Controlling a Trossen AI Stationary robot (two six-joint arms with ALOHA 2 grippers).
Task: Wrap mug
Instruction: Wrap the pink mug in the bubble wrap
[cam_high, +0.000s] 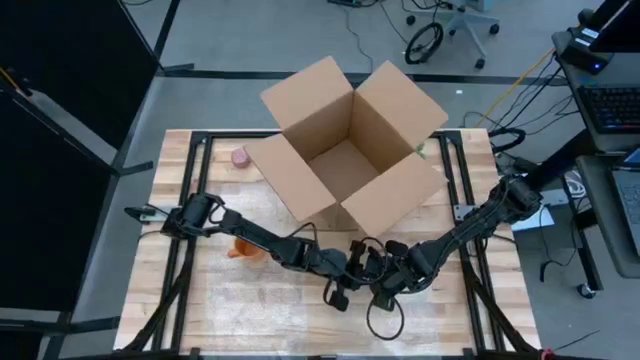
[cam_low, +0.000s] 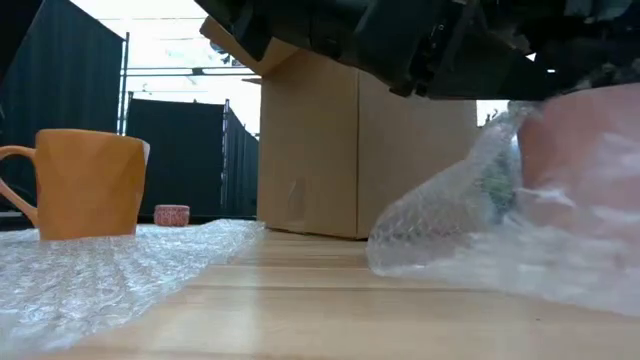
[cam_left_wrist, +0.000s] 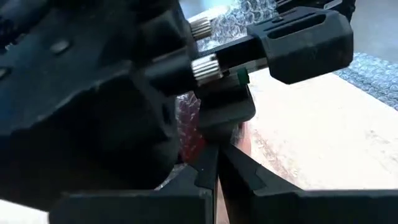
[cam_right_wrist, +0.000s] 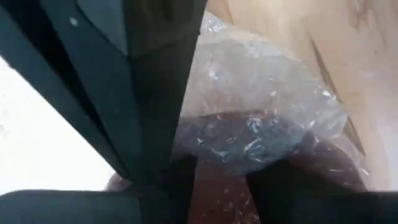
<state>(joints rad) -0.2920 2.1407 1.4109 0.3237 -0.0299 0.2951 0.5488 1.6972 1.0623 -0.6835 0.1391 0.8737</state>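
A pinkish-red mug (cam_low: 590, 150) stands at the table's near middle, partly covered by clear bubble wrap (cam_low: 450, 220). Both grippers meet over it. My left gripper (cam_left_wrist: 217, 177) is shut beside the mug's red side (cam_left_wrist: 189, 146). My right gripper (cam_right_wrist: 221, 190) reaches the mug from the table's right, with wrap-covered mug (cam_right_wrist: 249, 137) between its fingers. An orange mug (cam_low: 85, 185) stands by its base on a second sheet of bubble wrap (cam_low: 100, 270) further left. My left gripper pinches a thin bit of bubble wrap (cam_left_wrist: 186, 177) between its two fingertips, right beside the mug; which edge or how many layers is hidden by the fingers. My right gripper has the wrap-covered red mug (cam_right_wrist: 217, 186) between its two fingers. The fingers and the left arm hide which part of the mug it is. The mug's base stays on the table.
An open cardboard box (cam_high: 350, 150) stands at the far middle, close behind the grippers. A small pink object (cam_high: 240, 157) lies at the far left. The orange mug (cam_high: 245, 250) sits beside my left arm. Bare wood shows along the near edge (cam_high: 250, 320).
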